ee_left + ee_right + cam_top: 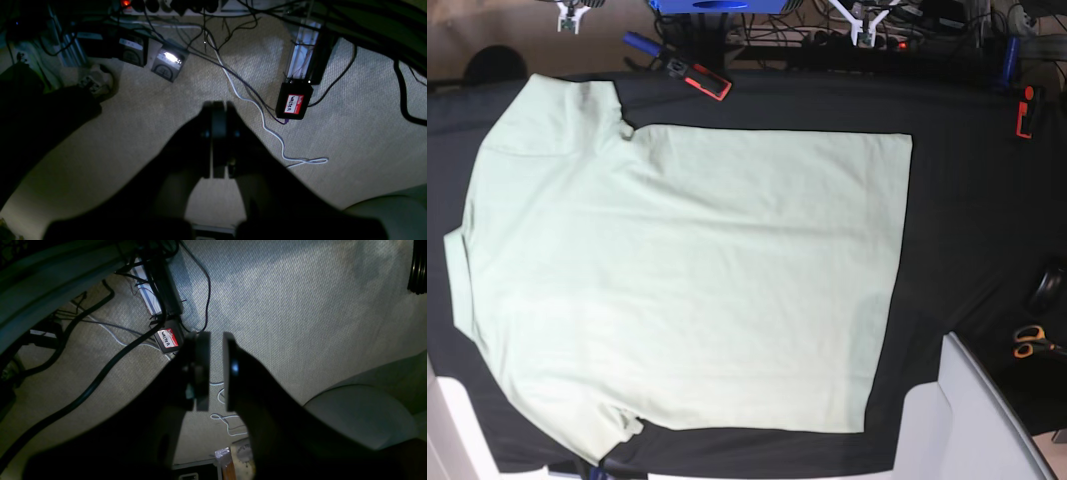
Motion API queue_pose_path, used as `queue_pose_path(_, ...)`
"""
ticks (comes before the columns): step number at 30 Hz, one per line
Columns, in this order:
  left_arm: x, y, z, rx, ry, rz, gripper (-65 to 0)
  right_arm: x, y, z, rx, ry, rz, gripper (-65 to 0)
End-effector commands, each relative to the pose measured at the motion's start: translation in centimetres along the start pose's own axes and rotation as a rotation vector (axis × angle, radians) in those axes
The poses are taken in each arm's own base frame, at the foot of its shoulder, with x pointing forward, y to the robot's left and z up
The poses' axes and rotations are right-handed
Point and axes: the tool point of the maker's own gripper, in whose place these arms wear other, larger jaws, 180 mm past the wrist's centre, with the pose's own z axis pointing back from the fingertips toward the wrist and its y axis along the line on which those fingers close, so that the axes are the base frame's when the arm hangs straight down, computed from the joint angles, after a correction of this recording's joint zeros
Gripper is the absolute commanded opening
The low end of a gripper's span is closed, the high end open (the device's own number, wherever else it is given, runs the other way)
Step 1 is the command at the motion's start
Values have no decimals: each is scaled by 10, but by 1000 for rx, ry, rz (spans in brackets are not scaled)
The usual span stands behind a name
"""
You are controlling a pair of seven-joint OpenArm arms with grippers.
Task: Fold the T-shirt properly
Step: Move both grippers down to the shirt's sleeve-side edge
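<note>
The pale mint-green T-shirt (687, 270) lies spread flat on the black tablecloth (967, 200) in the base view. Its hem is toward the right and its sleeves are at the upper left and lower left. Neither arm appears in the base view. Both wrist cameras look down at carpet off the table, with no shirt in sight. My left gripper (218, 104) has its fingers pressed together on nothing. My right gripper (217, 336) shows a narrow gap between its fingers, with only carpet behind it.
Orange-handled scissors (1027, 342) lie at the table's right edge, and a red-and-black tool (697, 78) lies at the back. A pale panel (987, 420) covers the front right corner. Under the wrists are cables and a labelled black box (293, 104) (169, 340).
</note>
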Motion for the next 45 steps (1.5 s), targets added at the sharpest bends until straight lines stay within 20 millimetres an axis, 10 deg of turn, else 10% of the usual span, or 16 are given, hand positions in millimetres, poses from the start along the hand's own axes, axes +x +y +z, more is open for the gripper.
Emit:
queue_pose_path(1,-3,4,1,9,1,0,-650,3,-7,0,-14,-17,1,-579)
queue_pose_path(26,-9,14,10,29,-59,-14,-650,6,-31,12,-53,-111,20,-649)
queue_pose_path(38,9,42,57,76,-256,-78,-650,24,-76,86,-168,-267,-40,-649)
queue_pose_path(45,24,95,108,204,-386,-40,-650,62,-86,140,-206,-346,-49,-649)
